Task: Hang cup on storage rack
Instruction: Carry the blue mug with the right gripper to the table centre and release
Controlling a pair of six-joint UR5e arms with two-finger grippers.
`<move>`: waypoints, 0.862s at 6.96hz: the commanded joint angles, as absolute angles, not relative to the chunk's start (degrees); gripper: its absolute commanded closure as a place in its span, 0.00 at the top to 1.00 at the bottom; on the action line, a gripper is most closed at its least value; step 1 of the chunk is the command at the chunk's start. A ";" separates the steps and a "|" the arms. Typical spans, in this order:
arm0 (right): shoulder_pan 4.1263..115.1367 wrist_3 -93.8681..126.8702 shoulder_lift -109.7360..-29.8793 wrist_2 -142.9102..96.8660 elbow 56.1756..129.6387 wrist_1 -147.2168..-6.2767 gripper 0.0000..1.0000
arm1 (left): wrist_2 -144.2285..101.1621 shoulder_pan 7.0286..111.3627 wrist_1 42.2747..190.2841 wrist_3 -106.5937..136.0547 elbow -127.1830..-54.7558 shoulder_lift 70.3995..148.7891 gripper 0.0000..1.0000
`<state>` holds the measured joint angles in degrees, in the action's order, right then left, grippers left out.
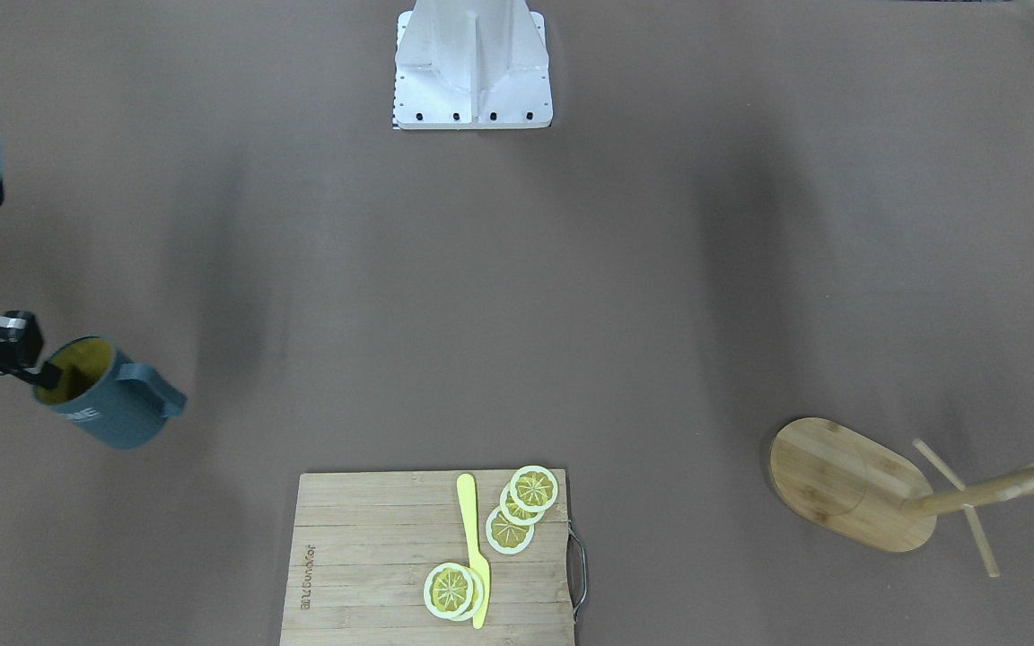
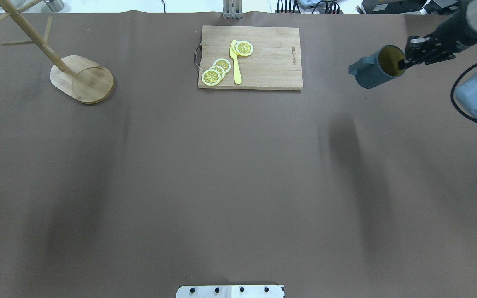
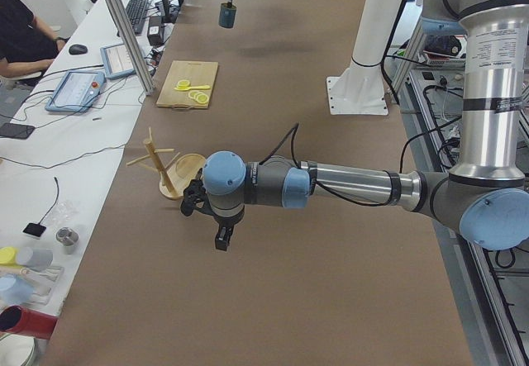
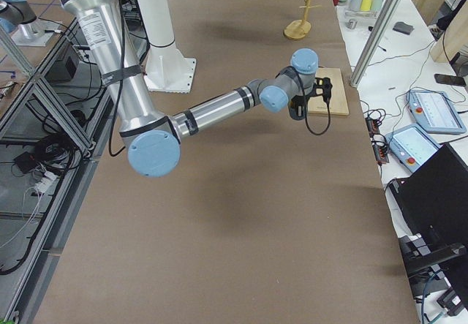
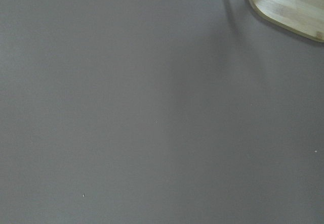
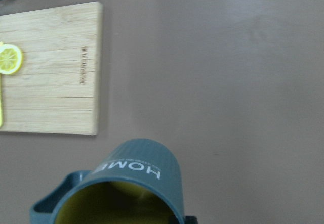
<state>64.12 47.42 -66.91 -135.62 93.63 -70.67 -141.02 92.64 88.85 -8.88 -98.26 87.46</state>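
The dark teal cup with a yellow inside hangs tilted above the table's right side. My right gripper is shut on its rim, one finger inside. It also shows in the front-facing view, handle toward the table's middle, and in the right wrist view with "HOME" on its side. The bamboo storage rack stands at the far left with bare pegs. My left gripper hovers above the table near the rack. It shows only in the left side view, so I cannot tell whether it is open or shut.
A wooden cutting board with lemon slices and a yellow knife lies at the far middle, between cup and rack. The robot's white base stands at the near edge. The rack's base shows in the left wrist view's top right corner.
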 commanded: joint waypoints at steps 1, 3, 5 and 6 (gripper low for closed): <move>50.95 48.86 -56.99 -127.23 92.30 -71.01 0.00 | -141.15 92.64 88.86 -8.79 -98.00 87.71 0.98; 42.40 48.87 -48.20 -120.19 85.64 -71.02 0.00 | -141.24 92.64 88.86 -8.79 -98.09 87.45 0.98; 39.04 50.18 -41.25 -117.52 81.05 -75.28 0.00 | -141.24 92.64 88.86 -8.79 -98.00 87.45 0.98; 37.89 50.10 -40.00 -117.07 81.38 -79.24 0.00 | -141.15 92.64 88.86 -8.79 -98.00 87.36 0.98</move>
<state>39.63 49.82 -42.60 -118.03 82.01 -74.88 -141.22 92.64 88.86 -8.79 -98.01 87.43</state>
